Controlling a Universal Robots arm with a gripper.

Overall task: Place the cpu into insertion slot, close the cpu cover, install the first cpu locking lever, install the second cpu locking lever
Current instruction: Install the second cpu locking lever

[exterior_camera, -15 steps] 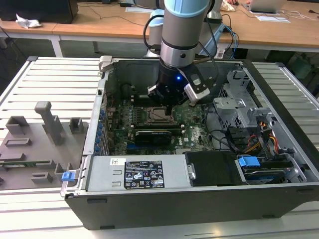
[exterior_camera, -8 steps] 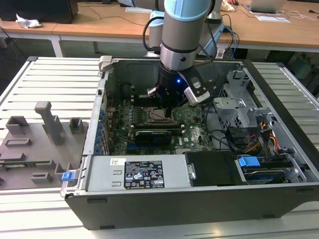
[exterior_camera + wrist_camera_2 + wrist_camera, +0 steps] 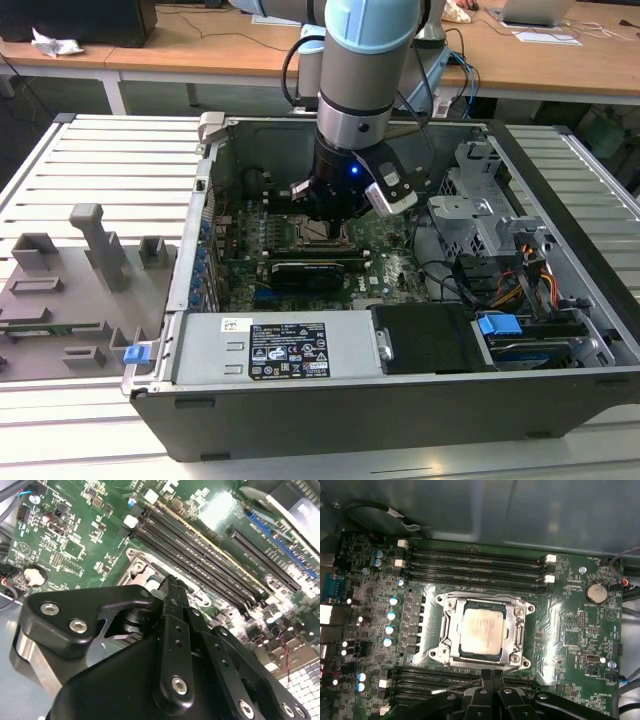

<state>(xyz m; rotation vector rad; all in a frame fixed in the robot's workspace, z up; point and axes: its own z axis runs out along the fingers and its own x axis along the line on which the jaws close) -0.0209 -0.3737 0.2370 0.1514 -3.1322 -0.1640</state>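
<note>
- The cpu (image 3: pixel 481 630) already lies flat in the insertion slot (image 3: pixel 451 656), its silver top showing in the first wrist view, so I judge the first step done.
- The cpu cover (image 3: pixel 519 630) looks to be lying down around the chip, its metal frame bordering all four sides with the chip showing through the window; I judge the cover closed or nearly so.
- I cannot make out whether either locking lever is latched; from these pictures the two lever steps seem to be what remains.
- My end effector (image 3: pixel 492 676) hangs just beside the socket's near edge, its fingertips pressed together and carrying nothing.
- The exterior view shows what the wrist views do not: my arm reaching down into the open computer case (image 3: pixel 560 330), which sits on a slatted bench (image 3: pixel 90 160), with my end effector (image 3: pixel 328 212) right over the socket.
- The second wrist view looks past the linkage of my end effector (image 3: pixel 170 587) at the long black memory slots (image 3: pixel 200 555) and a corner of the socket frame, with the chip itself hidden behind my fingers.
</note>
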